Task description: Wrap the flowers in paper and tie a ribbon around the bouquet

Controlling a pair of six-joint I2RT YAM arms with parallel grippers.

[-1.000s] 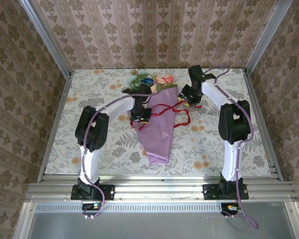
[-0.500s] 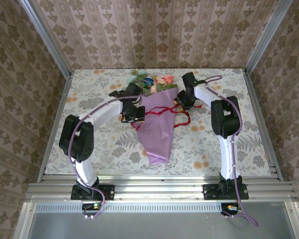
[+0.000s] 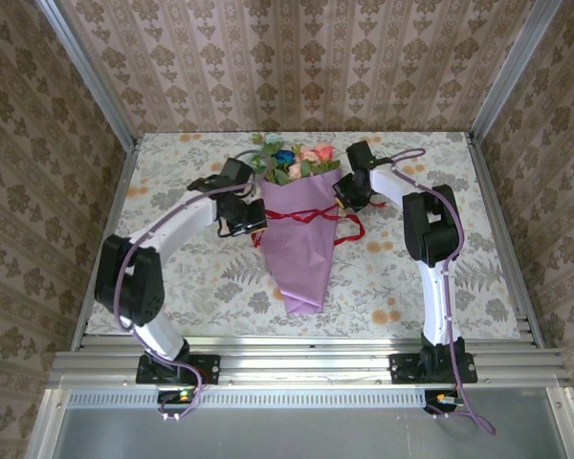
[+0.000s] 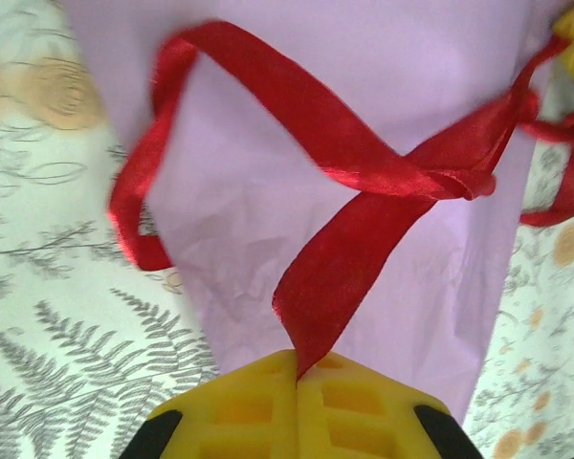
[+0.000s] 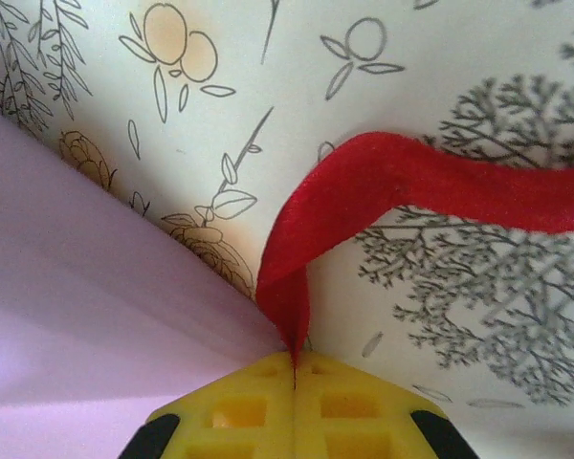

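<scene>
The bouquet (image 3: 301, 249) lies mid-table, a lilac paper (image 4: 364, 76) cone with its tip toward the arms. The flowers (image 3: 292, 161), pink, peach and blue, poke out of its far wide end. The red ribbon (image 3: 311, 215) crosses the cone with a twisted knot (image 4: 440, 177) and trails in a loop to the right. At the cone's left edge my left gripper (image 3: 252, 222) is shut on a ribbon end (image 4: 344, 277) between its yellow fingers (image 4: 239, 402). At the right edge my right gripper (image 3: 344, 196) is shut on the other ribbon end (image 5: 297, 287), beside the paper (image 5: 77, 287).
The floral tablecloth (image 3: 172, 191) covers the table inside metal rails (image 3: 105, 229) and patterned walls. The left arm curves in from the near left and the right arm (image 3: 426, 229) from the near right. A ribbon loop (image 3: 354, 229) lies on the cloth right of the cone.
The left gripper has lifted its ribbon end at the cone's left edge. The right gripper has moved in toward the cone's right edge and shut on the other end.
</scene>
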